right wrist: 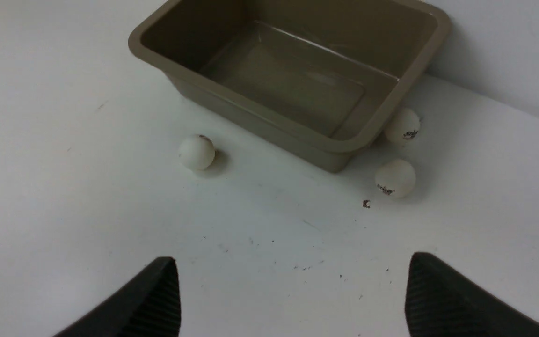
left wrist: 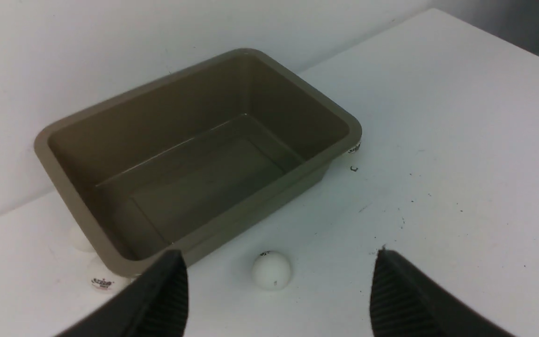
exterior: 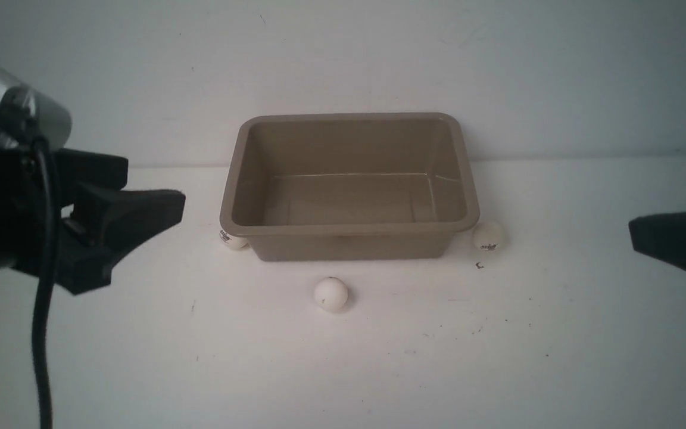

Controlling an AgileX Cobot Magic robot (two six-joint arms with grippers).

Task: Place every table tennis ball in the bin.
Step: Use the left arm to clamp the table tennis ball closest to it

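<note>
The taupe bin [exterior: 349, 229] stands empty against the back wall. One table tennis ball [exterior: 330, 294] lies just in front of it. Another ball [exterior: 488, 236] rests at the bin's right end, and the right wrist view shows a second one [right wrist: 402, 125] behind it, tucked under the rim. At the left end, a ball [exterior: 233, 238] peeks out from under the rim. The left wrist view shows two balls there [left wrist: 102, 281], [left wrist: 80, 238]. My left gripper [exterior: 155, 187] hovers open and empty left of the bin, with the front ball [left wrist: 272, 270] well below and to the right of its fingertips. My right gripper [exterior: 661, 205] hangs open and empty at the far right.
The white table [exterior: 343, 369] carries small dark specks and a tiny dark mark [exterior: 479, 266] near the right ball. A white wall [exterior: 343, 59] rises directly behind the bin. A black cable [exterior: 42, 333] hangs from the left arm.
</note>
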